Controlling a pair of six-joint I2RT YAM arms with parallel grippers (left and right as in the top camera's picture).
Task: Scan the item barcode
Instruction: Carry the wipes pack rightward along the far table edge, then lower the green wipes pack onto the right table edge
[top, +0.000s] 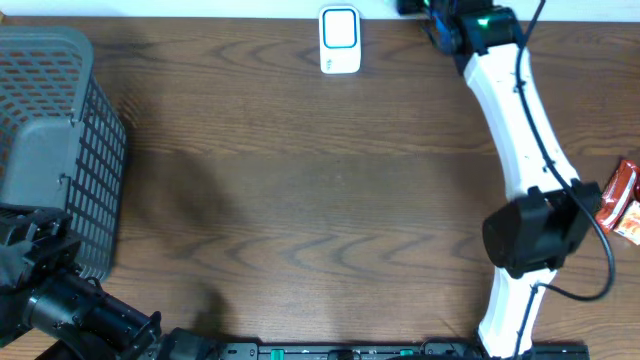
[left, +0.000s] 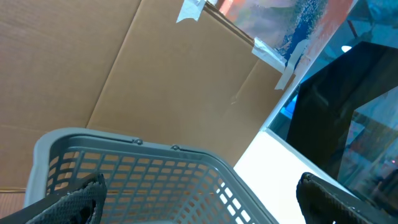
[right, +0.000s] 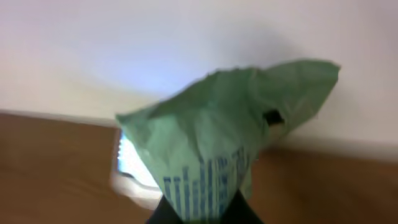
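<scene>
Pinching a green packet (right: 230, 137) between its fingers, the right gripper (right: 202, 214) shows its grip only in its own wrist view. Overhead, packet and jaws are lost among dark parts at the top edge, right of the white scanner (top: 340, 40). Blue stripes on the packet are too blurred to read. The left gripper (left: 199, 202) stands spread, facing the grey basket (left: 155, 168).

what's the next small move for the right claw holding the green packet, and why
Probably carry the green packet right, away from the scanner, and let it go by the other packets. The claw is shut on the packet, which sits beside the scanner, and the other packets lie farther right.
</scene>
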